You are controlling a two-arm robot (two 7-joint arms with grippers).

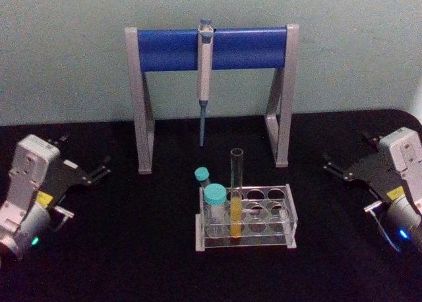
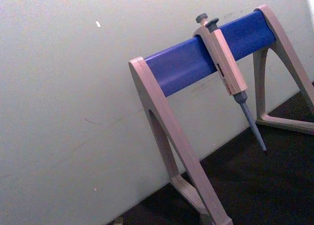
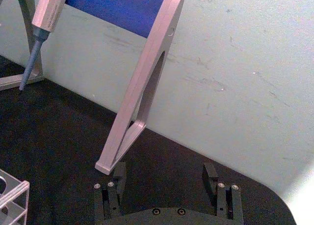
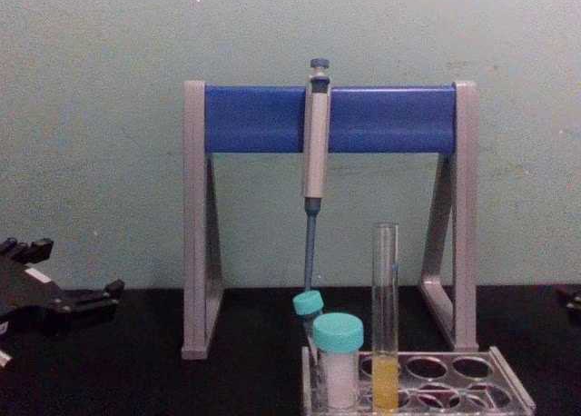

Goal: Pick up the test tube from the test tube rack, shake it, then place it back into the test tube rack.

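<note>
A black tabletop (image 1: 132, 249) stretches before a pale wall. At its far middle stands a grey pipette stand (image 1: 171, 48) with a blue crossbar, and a pipette (image 1: 205, 71) hangs from the bar, tip down.

The left hand (image 1: 100, 170) waits at the left edge of the tabletop, its fingers apart and empty. The right hand (image 1: 333, 167) waits at the right edge, mirrored, its fingers also spread wide with nothing between them. Both point inward toward the middle.

Between them, nearer than the stand, sits the clear test tube rack (image 1: 288, 203). The test tube (image 1: 236, 190) stands upright in the rack's near row, left of centre, its long axis vertical, its open mouth well above the rack and yellow-orange liquid in its lower part. Two teal-capped vials (image 1: 214, 206) stand just beside it on its left.

The tube lies to the left of the right hand and to the right of the left hand. The right hand looks the nearer, and its side of the tube is free of vials, so a level reach from the right onto the bare glass above the rack seems the easier approach.
</note>
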